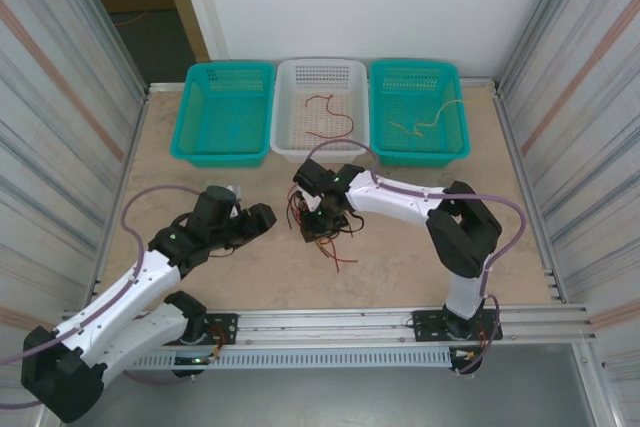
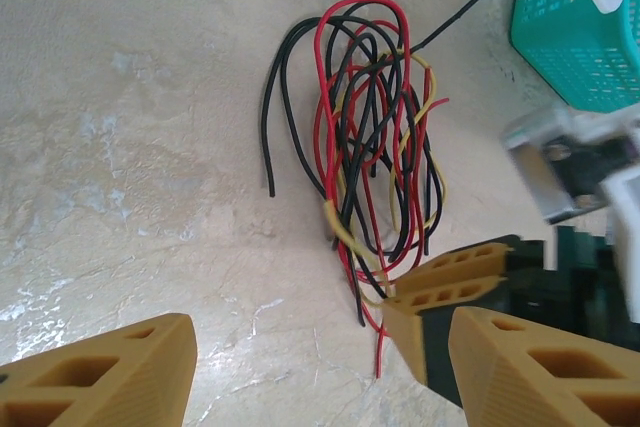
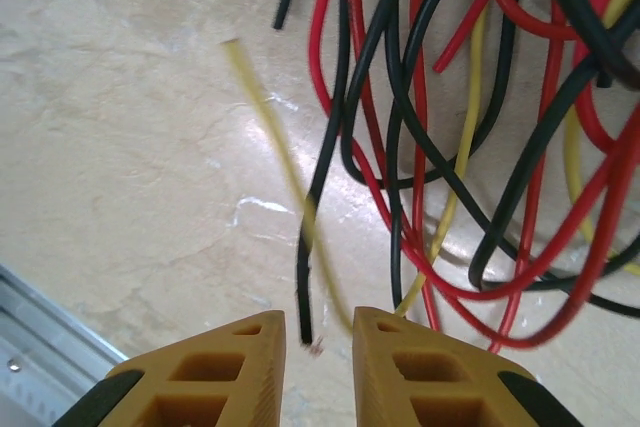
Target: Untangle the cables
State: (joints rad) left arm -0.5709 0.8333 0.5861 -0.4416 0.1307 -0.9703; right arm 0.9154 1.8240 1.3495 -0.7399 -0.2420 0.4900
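While the left gripper (image 1: 258, 219) hangs wide open & empty at left-centre of the table, the tangle of red, black & pale yellow cables (image 2: 372, 132) lies mid-table just right of it. The right gripper (image 3: 318, 332) sits low over it, jaws a narrow gap apart, a pale yellow wire (image 3: 268, 132) running between, unclamped. Step: singling out one strand. Next, prob.: close on it, draw it out slowly w/o dragging the rest.

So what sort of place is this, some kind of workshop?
Probably a robot test booth rather than a workshop: two robot arms are bolted to a table edge, ribbed metal panels wall it in, and a tangle of cables lies before three plastic baskets.
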